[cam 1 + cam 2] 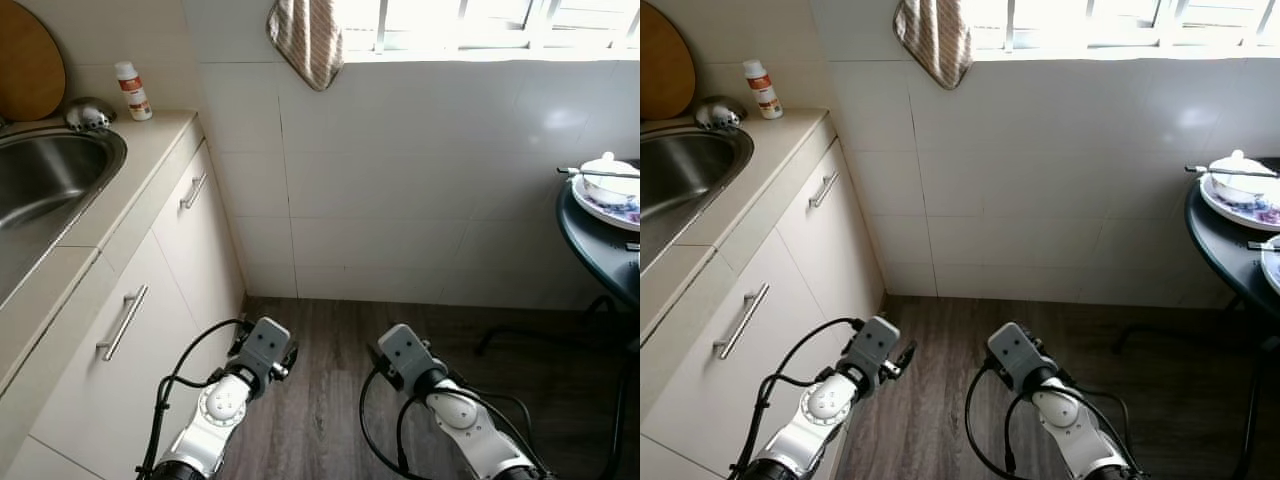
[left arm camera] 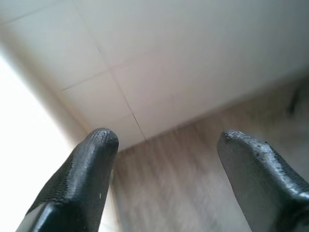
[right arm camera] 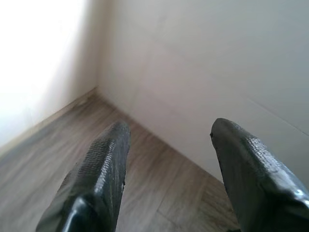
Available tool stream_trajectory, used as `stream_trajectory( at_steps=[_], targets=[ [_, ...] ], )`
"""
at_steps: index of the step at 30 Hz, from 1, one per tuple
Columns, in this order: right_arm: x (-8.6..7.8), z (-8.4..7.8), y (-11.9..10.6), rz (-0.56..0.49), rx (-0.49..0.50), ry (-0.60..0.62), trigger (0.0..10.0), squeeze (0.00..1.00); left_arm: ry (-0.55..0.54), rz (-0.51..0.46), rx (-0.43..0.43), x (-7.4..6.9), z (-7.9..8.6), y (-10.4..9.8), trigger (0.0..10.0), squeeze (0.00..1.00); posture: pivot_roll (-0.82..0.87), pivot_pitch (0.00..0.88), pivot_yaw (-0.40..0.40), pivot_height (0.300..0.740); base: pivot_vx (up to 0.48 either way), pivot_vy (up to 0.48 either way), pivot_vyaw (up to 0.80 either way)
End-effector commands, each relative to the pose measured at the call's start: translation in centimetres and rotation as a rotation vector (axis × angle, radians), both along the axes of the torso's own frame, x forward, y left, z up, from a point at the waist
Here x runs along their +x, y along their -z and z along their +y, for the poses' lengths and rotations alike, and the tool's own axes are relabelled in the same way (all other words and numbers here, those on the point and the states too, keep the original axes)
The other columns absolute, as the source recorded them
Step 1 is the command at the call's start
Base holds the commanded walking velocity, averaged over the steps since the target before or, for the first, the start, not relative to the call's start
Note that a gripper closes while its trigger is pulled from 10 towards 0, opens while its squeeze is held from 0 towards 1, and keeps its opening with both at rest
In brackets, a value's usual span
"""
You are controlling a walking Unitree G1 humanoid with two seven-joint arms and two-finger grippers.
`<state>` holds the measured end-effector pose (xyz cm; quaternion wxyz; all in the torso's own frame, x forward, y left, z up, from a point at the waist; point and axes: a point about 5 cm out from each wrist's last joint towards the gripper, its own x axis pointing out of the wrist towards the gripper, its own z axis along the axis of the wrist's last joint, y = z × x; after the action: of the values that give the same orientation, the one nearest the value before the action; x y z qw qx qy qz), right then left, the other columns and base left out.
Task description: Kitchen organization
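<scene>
Both arms hang low over the wood floor (image 1: 320, 380), left pincer (image 2: 164, 145) and right pincer (image 3: 169, 140) spread open, holding nothing. Judged: turn toward the bowl (image 1: 608, 178) on the dark round surface (image 1: 590, 245) before reaching; far-left sink (image 1: 50, 175), bottle (image 1: 132, 90).

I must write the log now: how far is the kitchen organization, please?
Nothing looks done yet. Left gripper and right gripper are open and empty, held low over the floor facing the tiled corner. Left to do: the small bottle on the counter by the sink, and the dishes on the round table.
</scene>
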<state>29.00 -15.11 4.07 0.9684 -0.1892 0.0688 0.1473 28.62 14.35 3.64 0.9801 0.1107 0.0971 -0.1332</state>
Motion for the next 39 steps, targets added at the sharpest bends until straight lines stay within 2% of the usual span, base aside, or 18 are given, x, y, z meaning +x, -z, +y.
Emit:
stream_trajectory(
  at_steps=[1, 3, 4, 5, 7, 9, 10, 12, 15, 19, 23, 26, 39],
  targets=[
    [1.3, -1.3, -2.0, -0.066, 0.126, 0.142, 10.0, 0.00, -0.096, -0.036, -0.148, 0.6, 1.3, -1.2, 10.0, 0.00, 0.06, 0.000, 0.038, 0.740, 0.000, 0.000, 0.00],
    [1.9, -2.3, -2.9, -0.118, 0.095, 0.243, 10.0, 0.00, -0.090, -0.051, -0.146, 0.8, 1.5, -1.4, 10.0, 0.00, 0.06, 0.000, 0.040, 0.740, 0.000, 0.000, 0.00],
    [2.0, -2.6, -3.2, -0.151, 0.048, 0.265, 10.0, 0.00, -0.075, -0.062, -0.113, 0.7, 1.4, -1.5, 10.0, 0.00, 0.06, 0.000, 0.040, 0.740, 0.000, 0.000, 0.00],
    [1.9, -2.7, -3.9, -0.256, -0.034, 0.287, 10.0, 0.00, -0.024, -0.069, -0.047, 0.5, 0.8, -1.3, 10.0, 0.00, 0.06, 0.000, 0.040, 0.740, 0.000, 0.000, 0.00],
    [1.9, -2.6, -4.2, -0.290, -0.058, 0.280, 10.0, 0.00, -0.005, -0.074, -0.024, 0.3, 0.5, -1.2, 10.0, 0.00, 0.06, 0.000, 0.042, 0.740, 0.000, 0.000, 0.00],
    [1.8, -2.1, -3.9, -0.268, -0.103, 0.215, 10.0, 0.00, 0.059, -0.095, 0.045, -0.2, -0.4, -1.0, 10.0, 0.00, 0.06, 0.000, 0.043, 0.740, 0.000, 0.000, 0.00],
    [1.7, -1.8, -3.4, -0.255, -0.175, 0.174, 10.0, 0.00, 0.081, -0.099, 0.055, -0.4, -0.7, -1.0, 10.0, 0.00, 0.06, 0.000, 0.041, 0.740, 0.000, 0.000, 0.00],
    [1.4, -1.2, -2.8, -0.228, -0.223, 0.117, 10.0, 0.00, 0.073, -0.083, 0.030, -0.4, -0.7, -0.9, 10.0, 0.00, 0.06, 0.000, 0.040, 0.740, 0.000, 0.000, 0.00],
    [1.1, -0.2, -2.3, -0.206, -0.258, 0.007, 10.0, 0.00, 0.029, -0.057, -0.052, -0.2, 0.1, -0.9, 10.0, 0.00, 0.05, 0.000, 0.039, 0.740, 0.000, 0.000, 0.00],
    [1.2, -0.1, -2.1, -0.205, -0.286, 0.014, 10.0, 0.00, 0.040, -0.059, -0.048, -0.2, 0.0, -0.8, 10.0, 0.00, 0.06, 0.000, 0.039, 0.740, 0.000, 0.000, 0.00],
    [1.1, -0.2, -1.9, -0.192, -0.311, 0.021, 10.0, 0.00, 0.069, -0.052, 0.000, -0.4, -0.4, -0.6, 10.0, 0.00, 0.06, 0.000, 0.039, 0.740, 0.000, 0.000, 0.00],
    [1.0, 0.0, -1.7, -0.187, -0.320, 0.002, 10.0, 0.00, 0.062, -0.041, -0.019, -0.4, -0.4, -0.5, 10.0, 0.00, 0.06, 0.000, 0.040, 0.740, 0.000, -0.480, 0.00],
    [0.9, -0.1, -1.4, -0.164, -0.329, -0.004, 10.0, 0.00, 0.059, -0.018, -0.030, -0.4, -0.4, -0.3, 10.0, 0.00, 0.05, 0.000, 0.044, 0.740, 0.000, -0.074, 0.00]
  ],
)
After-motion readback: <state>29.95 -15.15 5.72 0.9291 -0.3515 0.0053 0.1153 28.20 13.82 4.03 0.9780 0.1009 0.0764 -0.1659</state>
